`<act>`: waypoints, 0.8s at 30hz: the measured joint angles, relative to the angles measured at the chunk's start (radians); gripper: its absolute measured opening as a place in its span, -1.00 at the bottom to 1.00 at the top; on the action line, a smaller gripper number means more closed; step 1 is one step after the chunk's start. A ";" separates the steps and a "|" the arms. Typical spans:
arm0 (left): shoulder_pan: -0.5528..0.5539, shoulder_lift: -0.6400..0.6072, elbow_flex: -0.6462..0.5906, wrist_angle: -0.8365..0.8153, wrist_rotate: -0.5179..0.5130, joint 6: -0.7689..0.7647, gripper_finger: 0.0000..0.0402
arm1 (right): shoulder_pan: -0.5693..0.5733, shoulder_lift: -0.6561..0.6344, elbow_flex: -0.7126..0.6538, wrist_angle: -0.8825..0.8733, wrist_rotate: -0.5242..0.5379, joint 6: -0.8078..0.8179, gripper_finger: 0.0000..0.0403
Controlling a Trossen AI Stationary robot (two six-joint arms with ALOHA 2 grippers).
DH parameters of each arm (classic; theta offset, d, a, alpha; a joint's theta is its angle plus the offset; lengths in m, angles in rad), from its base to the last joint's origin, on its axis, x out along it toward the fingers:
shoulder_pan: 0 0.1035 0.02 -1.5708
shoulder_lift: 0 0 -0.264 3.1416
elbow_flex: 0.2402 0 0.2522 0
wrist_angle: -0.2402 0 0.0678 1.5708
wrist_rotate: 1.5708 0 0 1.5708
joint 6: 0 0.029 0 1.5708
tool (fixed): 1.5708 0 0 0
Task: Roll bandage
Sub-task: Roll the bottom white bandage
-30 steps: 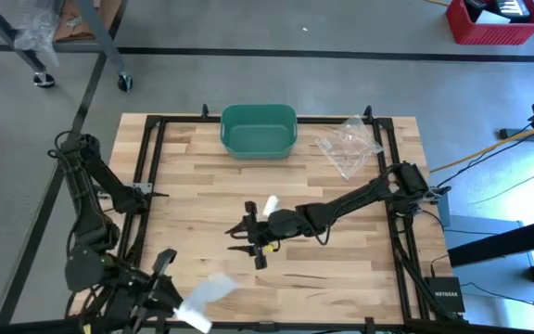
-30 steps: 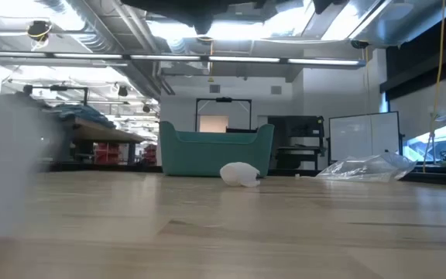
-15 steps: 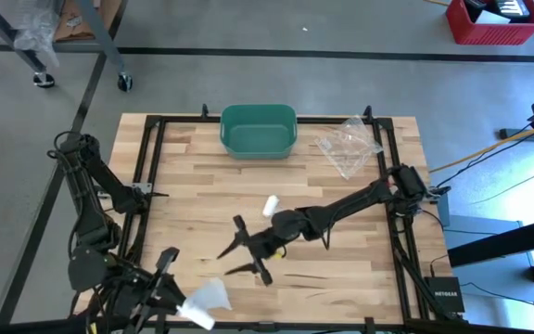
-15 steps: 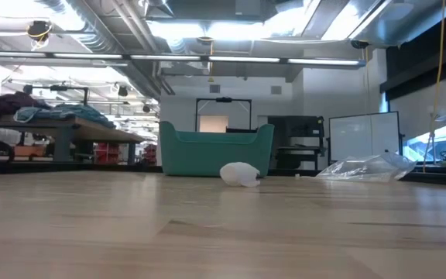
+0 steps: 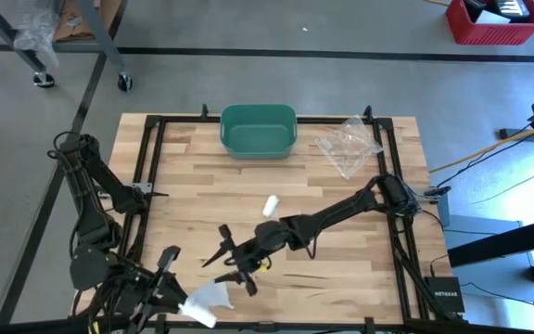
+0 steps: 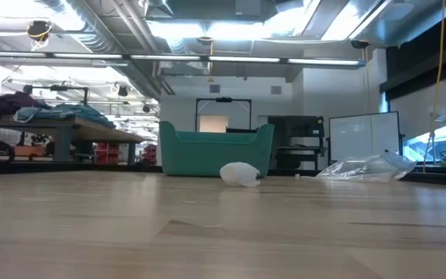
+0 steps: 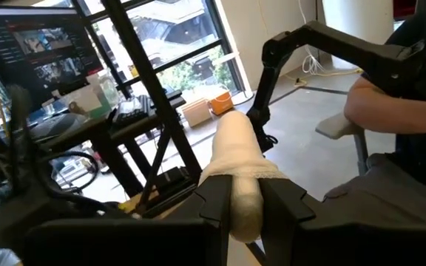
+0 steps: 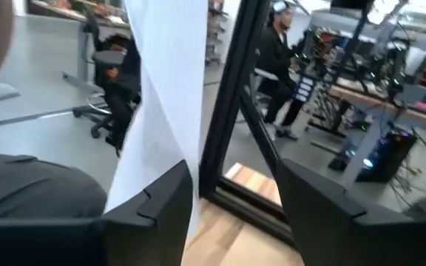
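1. Since a second earlier, the right gripper [image 5: 233,267] had travelled from the middle of the table toward its near-left corner, and the loose end of the white bandage [image 5: 205,301] there had shifted slightly nearer the front edge.
2. The left gripper [image 5: 180,300] sat at the table's front-left corner, its fingers [image 7: 211,210] clamped on the bandage roll [image 7: 239,168], with a loose tail fanning out beyond them.
3. The right gripper's fingers [image 8: 155,207] stood apart, holding nothing, just beside the bandage's loose end [image 8: 167,96].
4. A second small white roll [image 5: 270,205] lay on the table [image 5: 341,260] near its middle, well apart from both grippers.
5. A green bin [image 5: 259,130] stood at the far edge, with a clear plastic bag [image 5: 349,143] to its right.
6. A person [image 7: 398,125] sat beyond the table's front edge.
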 joint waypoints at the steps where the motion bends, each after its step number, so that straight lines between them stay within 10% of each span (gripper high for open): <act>1: 0.000 0.000 0.000 0.000 0.000 0.000 -0.80 | 0.000 -0.002 0.006 -0.002 -0.018 -0.002 -0.01; 6: 0.001 0.000 0.000 0.000 0.000 0.004 -0.80 | 0.008 -0.002 0.013 -0.026 -0.072 -0.030 -0.16; 13: 0.021 0.000 0.000 0.000 0.000 -0.003 -0.80 | 0.010 -0.003 0.013 -0.035 -0.063 -0.073 -0.92; 24: 0.017 0.000 0.000 0.001 -0.311 0.002 -0.80 | 0.138 -0.203 0.013 -0.596 0.494 -0.176 -0.96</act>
